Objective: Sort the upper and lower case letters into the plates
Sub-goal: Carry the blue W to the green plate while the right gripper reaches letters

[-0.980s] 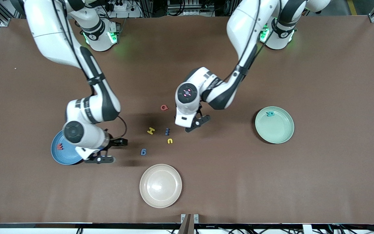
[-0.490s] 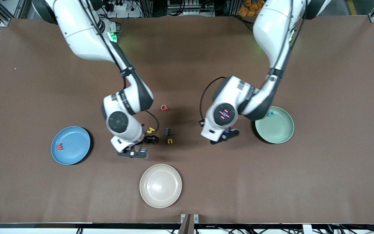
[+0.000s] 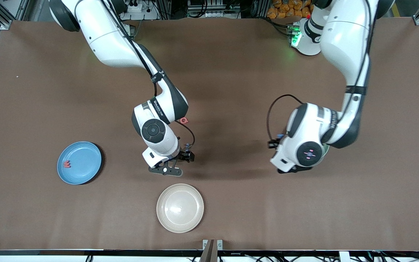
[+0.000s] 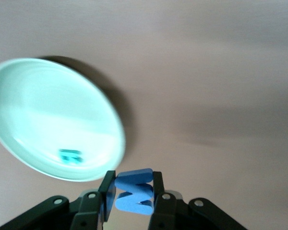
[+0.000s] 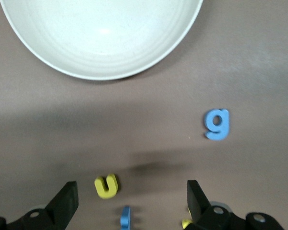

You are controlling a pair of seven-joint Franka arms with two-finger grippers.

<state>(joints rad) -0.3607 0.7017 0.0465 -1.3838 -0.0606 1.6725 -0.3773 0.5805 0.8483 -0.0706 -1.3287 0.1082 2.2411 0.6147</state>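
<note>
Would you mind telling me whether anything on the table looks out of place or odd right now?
Nothing stands out. The cream plate sits empty and upright, the blue plate holds one red letter, and loose letters such as the blue g and yellow u lie flat on the table.

Plates three: blue plate (image 3: 82,160), mint plate (image 4: 38,96), cream plate (image 3: 180,207); eight letters showing: two red letters (image 3: 67,164) (image 3: 184,120); three blue letters (image 5: 216,124) (image 5: 126,216) (image 4: 133,190); two yellow letters (image 5: 106,185) (image 5: 185,223); one teal letter (image 4: 70,155)
</note>
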